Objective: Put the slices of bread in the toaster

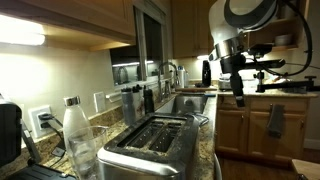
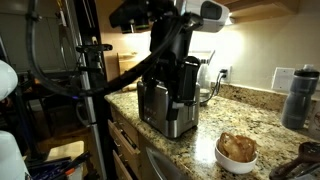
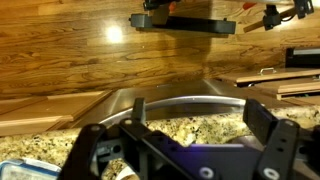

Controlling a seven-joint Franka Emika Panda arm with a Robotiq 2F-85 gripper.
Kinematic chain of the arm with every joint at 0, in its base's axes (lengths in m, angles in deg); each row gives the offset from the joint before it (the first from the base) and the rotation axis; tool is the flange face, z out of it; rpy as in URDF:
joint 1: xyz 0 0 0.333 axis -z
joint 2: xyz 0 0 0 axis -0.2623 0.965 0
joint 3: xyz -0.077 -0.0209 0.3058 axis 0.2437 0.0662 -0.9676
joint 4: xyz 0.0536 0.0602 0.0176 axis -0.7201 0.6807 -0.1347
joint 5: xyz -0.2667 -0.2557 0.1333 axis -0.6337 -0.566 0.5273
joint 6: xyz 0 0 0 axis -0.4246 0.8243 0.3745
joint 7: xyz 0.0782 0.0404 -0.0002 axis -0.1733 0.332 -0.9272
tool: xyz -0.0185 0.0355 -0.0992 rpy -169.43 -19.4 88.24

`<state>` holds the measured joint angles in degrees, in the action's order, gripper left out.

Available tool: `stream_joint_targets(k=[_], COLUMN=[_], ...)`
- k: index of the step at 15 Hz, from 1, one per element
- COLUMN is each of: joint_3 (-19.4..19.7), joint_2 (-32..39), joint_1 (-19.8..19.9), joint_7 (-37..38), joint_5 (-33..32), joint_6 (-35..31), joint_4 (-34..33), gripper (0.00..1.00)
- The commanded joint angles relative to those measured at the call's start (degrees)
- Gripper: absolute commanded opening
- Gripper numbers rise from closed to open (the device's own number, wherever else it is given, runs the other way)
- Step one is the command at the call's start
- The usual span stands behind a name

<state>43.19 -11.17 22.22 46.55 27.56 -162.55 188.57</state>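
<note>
The shiny steel toaster (image 1: pixel 150 142) with two long dark slots stands on the granite counter, and it also shows in the other exterior view (image 2: pixel 163 108). Tan-brown slices of bread (image 2: pixel 238 146) lie in a white bowl (image 2: pixel 236 163) near the counter's front edge. My gripper (image 1: pixel 238 96) hangs in the air beyond the toaster, beside it in an exterior view (image 2: pixel 186 98). In the wrist view the gripper (image 3: pixel 200 125) is open and empty, with granite and a steel dishwasher handle (image 3: pixel 180 98) between its fingers. No bread shows in the wrist view.
A clear bottle with a silver cap (image 1: pixel 75 130) stands beside the toaster. A sink with a faucet (image 1: pixel 178 78) lies further along the counter. A dark bottle (image 2: pixel 299 98) stands near the wall. Wooden cabinets (image 1: pixel 250 125) run beneath the counter.
</note>
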Motion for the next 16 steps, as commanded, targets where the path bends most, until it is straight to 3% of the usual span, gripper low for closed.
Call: stream_joint_targets(k=[1, 6, 16], joint_3=[-1.9, -3.9, -2.7], joint_2=[5.2, 10.2, 18.6], joint_1=[-1.1, -0.6, 0.9], joint_7=[6.7, 12.4, 21.5], joint_5=[4.0, 6.2, 12.3], joint_6=[-3.6, -7.1, -11.4], joint_4=[-2.2, -4.2, -11.9], gripper=[1.0, 1.0, 1.0])
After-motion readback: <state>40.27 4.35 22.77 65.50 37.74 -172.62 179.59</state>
